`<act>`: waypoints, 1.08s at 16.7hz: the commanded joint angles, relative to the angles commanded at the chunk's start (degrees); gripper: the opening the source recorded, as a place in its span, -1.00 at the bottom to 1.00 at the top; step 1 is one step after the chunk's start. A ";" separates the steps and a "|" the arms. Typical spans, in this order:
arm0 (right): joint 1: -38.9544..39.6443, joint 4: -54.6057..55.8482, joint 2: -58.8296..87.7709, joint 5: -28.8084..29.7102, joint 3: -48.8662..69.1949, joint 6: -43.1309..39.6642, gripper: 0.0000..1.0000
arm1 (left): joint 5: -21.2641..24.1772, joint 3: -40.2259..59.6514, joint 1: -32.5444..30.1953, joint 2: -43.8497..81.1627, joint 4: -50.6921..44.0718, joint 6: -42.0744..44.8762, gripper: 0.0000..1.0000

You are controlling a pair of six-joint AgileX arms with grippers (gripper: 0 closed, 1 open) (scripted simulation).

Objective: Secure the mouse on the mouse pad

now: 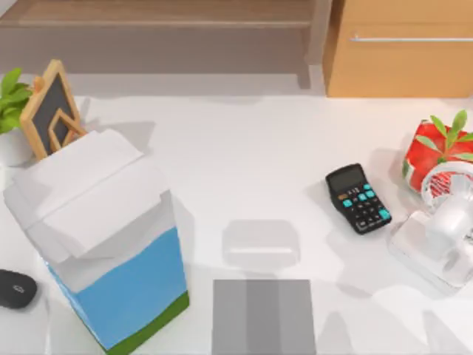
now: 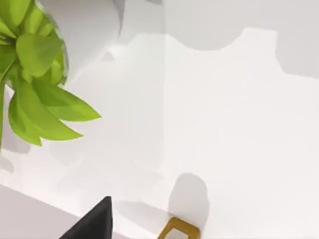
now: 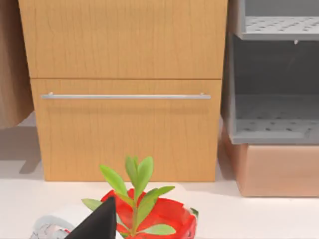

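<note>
Top view, L to R. Far L edge of the white desk (image 1: 244, 140): the mouse (image 1: 16, 288), dark oval w/ a lighter mark on top, lying flat on bare desk, well apart from the mouse pad. Behind it, at the back L corner, a green plant (image 1: 10, 100) in a pale pot, and just beside that a small wood-framed chalkboard (image 1: 50, 107) standing tilted. A tall white carton (image 1: 103, 237) w/ blue side and green base stands near the mouse, between it and the pad, its top leaning toward the chalkboard.

Centre, front edge: mouse pad (image 1: 264, 316), flat grey mat w/ three vertical bands, nothing on it. A pale grey shadow patch lies just behind it.

R of centre: black calculator (image 1: 358, 198) w/ teal keys, lying at an angle. Further R, a red pot (image 1: 429, 151) w/ a green sprout, and just in front of it a white desk fan (image 1: 443, 222). Behind, beyond the desk, a wooden drawer cabinet (image 1: 403, 48).

Left tool: L wrist view has one dark fingertip (image 2: 94, 224) at the picture edge, over white desk near plant leaves; spread or pressed together, can't tell. Right tool: R wrist view has one dark fingertip (image 3: 97, 224) near the red pot, facing the cabinet; can't tell either.
</note>
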 joint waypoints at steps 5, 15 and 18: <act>0.00 0.00 0.00 0.00 0.00 0.00 1.00 | 4.00 2.76 -3.04 12.60 -13.73 13.30 1.00; 0.00 0.00 0.00 0.00 0.00 0.00 1.00 | 4.70 0.78 -2.11 15.65 -11.25 15.81 1.00; 0.00 0.00 0.00 0.00 0.00 0.00 1.00 | 4.76 -2.94 -1.06 18.87 -4.50 16.80 1.00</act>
